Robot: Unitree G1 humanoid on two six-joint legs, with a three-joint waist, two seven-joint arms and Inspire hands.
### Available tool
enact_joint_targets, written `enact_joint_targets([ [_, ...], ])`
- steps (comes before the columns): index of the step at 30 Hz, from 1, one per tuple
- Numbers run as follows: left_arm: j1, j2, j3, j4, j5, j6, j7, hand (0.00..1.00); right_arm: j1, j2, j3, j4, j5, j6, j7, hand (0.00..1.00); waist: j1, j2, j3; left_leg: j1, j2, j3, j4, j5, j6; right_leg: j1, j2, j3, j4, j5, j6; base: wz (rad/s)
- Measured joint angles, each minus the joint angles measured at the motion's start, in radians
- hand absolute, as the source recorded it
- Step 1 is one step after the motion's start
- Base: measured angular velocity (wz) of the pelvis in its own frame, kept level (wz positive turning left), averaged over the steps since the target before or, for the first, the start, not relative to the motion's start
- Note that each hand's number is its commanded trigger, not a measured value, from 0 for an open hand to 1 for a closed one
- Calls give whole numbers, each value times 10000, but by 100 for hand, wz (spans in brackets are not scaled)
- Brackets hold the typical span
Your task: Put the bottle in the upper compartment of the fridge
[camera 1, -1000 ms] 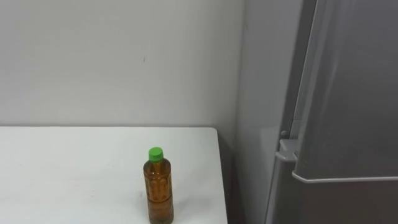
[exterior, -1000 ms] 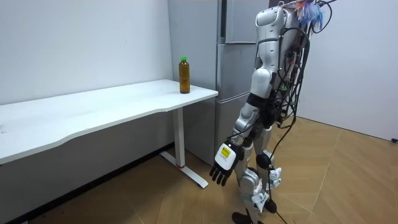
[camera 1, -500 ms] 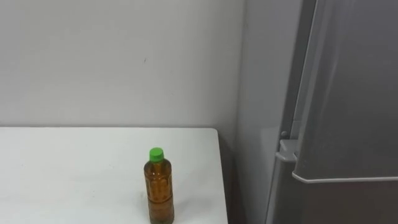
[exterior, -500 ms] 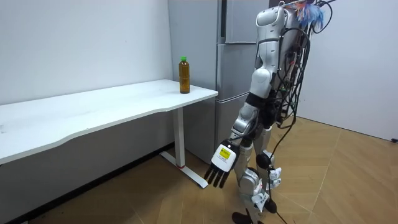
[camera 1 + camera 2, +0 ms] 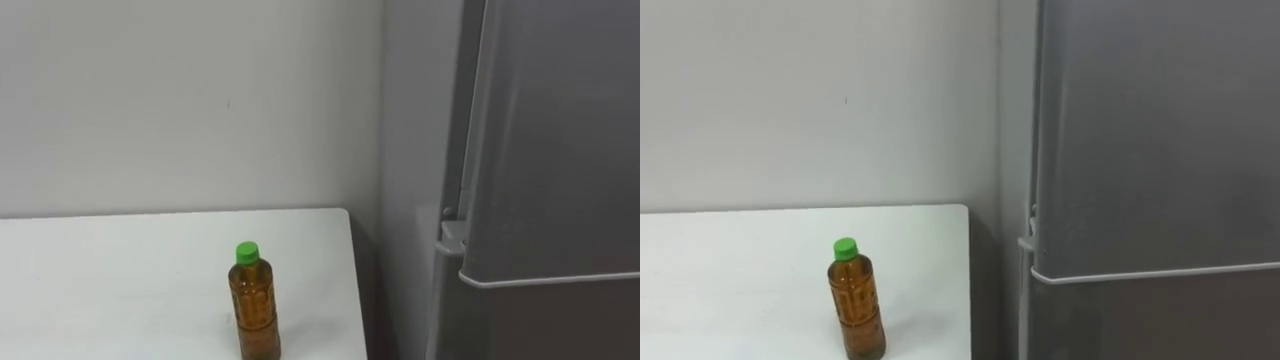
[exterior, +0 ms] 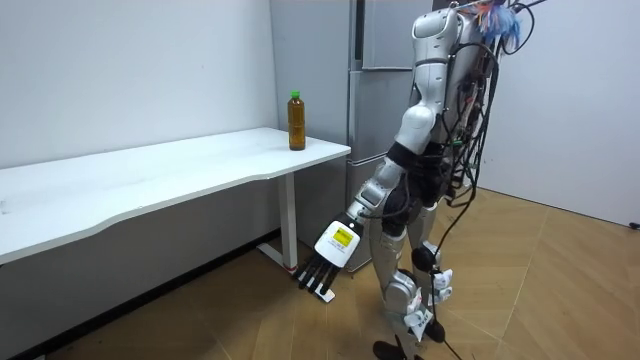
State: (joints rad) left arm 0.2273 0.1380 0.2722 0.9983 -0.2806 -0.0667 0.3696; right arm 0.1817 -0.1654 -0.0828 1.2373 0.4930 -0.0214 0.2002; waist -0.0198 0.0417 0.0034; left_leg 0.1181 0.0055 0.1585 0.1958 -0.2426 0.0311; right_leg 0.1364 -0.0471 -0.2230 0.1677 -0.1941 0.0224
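Upright bottle (image 5: 255, 305) on table (image 5: 100, 290) beside fridge (image 5: 550, 150); in room view, left hand (image 6: 335, 245) low, fingers (image 6: 318, 282) straight.

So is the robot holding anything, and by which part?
Nothing is held: the left hand hangs open, fingers straight, and the amber green-capped plastic bottle stands alone on the white table.

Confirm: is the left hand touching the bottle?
Apart. The room view shows the left hand hanging low, fingers straight, well below the bottle standing on the table.
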Motion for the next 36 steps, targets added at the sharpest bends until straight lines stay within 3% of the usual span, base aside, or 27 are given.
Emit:
enact_joint_targets([
  [9,-144,-10,4,-1920,-233,-197,669,0,51,-29,-191,-320,-708,-19,-56,0,-1,13,-3,87,1,-22,-110,1,-1,78,12,0,38,-1,3,0],
  [15,-282,12,6,-2948,-262,-634,1363,0,46,3,-278,-372,-923,-26,-261,0,-4,18,-31,105,-1,-29,-93,0,0,90,14,6,36,1,2,0],
  [21,-263,23,19,-4624,-1226,-658,1794,0,62,31,-333,-364,-699,-17,-357,0,5,19,-52,152,-5,-123,-75,0,0,182,9,-1,39,1,2,4],
  [31,-193,188,87,-7475,-1210,-698,2096,0,178,31,-416,-402,-717,-6,-376,0,96,12,-63,175,-11,-224,-72,-1,0,168,31,1,35,2,-1,0],
  [36,-202,195,318,-8344,-1220,-728,2087,0,180,30,-418,-391,-708,-9,-357,0,132,-32,-76,158,-12,-240,-69,0,0,101,36,7,34,3,-2,0],
])
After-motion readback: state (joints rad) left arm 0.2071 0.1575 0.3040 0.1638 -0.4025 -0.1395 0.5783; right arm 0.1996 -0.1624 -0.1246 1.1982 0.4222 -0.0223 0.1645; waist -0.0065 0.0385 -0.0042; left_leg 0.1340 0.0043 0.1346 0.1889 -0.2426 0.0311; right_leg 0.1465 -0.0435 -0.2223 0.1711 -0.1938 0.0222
